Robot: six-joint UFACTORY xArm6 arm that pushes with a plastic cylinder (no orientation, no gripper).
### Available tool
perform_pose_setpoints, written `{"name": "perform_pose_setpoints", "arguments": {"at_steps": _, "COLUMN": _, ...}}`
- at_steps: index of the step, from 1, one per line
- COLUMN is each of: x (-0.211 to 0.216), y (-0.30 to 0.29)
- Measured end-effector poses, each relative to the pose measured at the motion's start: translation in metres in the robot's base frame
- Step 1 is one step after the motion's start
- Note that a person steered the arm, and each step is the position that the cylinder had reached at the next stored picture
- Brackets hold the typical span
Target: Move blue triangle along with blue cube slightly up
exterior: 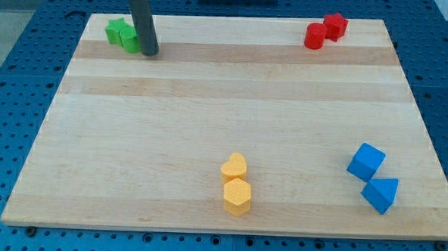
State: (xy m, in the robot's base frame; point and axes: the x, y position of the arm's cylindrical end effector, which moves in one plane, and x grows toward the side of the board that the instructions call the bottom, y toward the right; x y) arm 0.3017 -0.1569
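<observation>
There are no jaws here to be apart or together, because the arm ends in a straight dark rod. My tip [149, 53] sits on the pale wooden board [209, 110] near the view's top left corner. It is right beside two green plastic blocks [123, 35], just to their right, and it looks like it touches the nearer one or almost does. The two green blocks are pressed close, and I cannot tell their shapes for sure.

The small blue plastic cube [366, 161] is far away, near the view's bottom right. The small blue plastic triangle [381, 194] sits just below it and a bit to the right. The two blue blocks touch at a corner, or very nearly.

Two red plastic blocks [324, 31] sit together at the view's top right. Two yellow plastic blocks sit at the view's bottom middle, a yellow heart shape [235, 167] on top and a yellow six-sided block [237, 196] touching it below.

I think the job has not begun. My tip is well apart from both blue blocks. It has to cross the whole board, get under the blue triangle on the view's bottom side, and push up gently so both blue blocks slide a little way up together.
</observation>
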Motion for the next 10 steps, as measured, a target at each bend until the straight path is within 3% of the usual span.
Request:
{"name": "perform_pose_setpoints", "arguments": {"at_steps": 2, "x": 0.037, "y": 0.057}}
{"name": "perform_pose_setpoints", "arguments": {"at_steps": 7, "x": 0.018, "y": 0.06}}
{"name": "perform_pose_setpoints", "arguments": {"at_steps": 10, "x": 0.017, "y": 0.111}}
